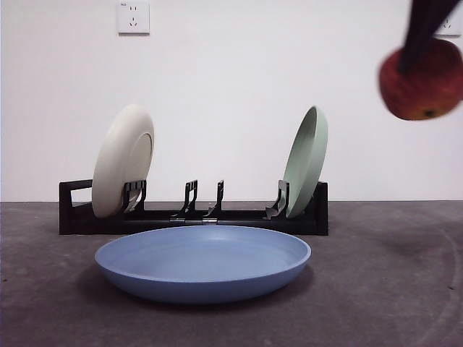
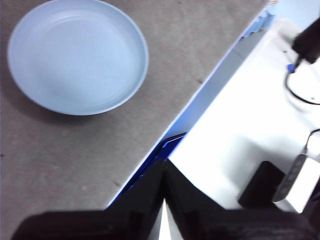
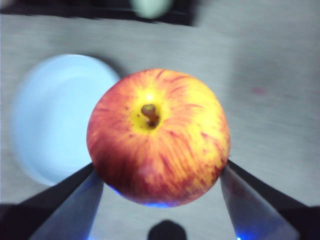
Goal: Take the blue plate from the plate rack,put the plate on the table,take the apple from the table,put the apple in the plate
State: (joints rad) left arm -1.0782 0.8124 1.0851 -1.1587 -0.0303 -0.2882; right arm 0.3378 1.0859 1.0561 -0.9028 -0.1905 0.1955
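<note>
The blue plate (image 1: 202, 264) lies flat on the table (image 1: 391, 289) in front of the plate rack (image 1: 195, 215). My right gripper (image 1: 423, 36) is shut on the apple (image 1: 423, 81) and holds it high in the air at the right, above and to the right of the plate. In the right wrist view the apple (image 3: 157, 137) sits between the two jaws, stem up, with the plate (image 3: 55, 115) below and to one side. My left gripper (image 2: 163, 187) is shut and empty, over the table's edge, away from the plate (image 2: 77, 55).
A cream plate (image 1: 121, 159) stands in the rack's left slot and a pale green plate (image 1: 306, 160) in its right slot. Beside the table's edge, the left wrist view shows a white surface with cables and a black box (image 2: 260, 185).
</note>
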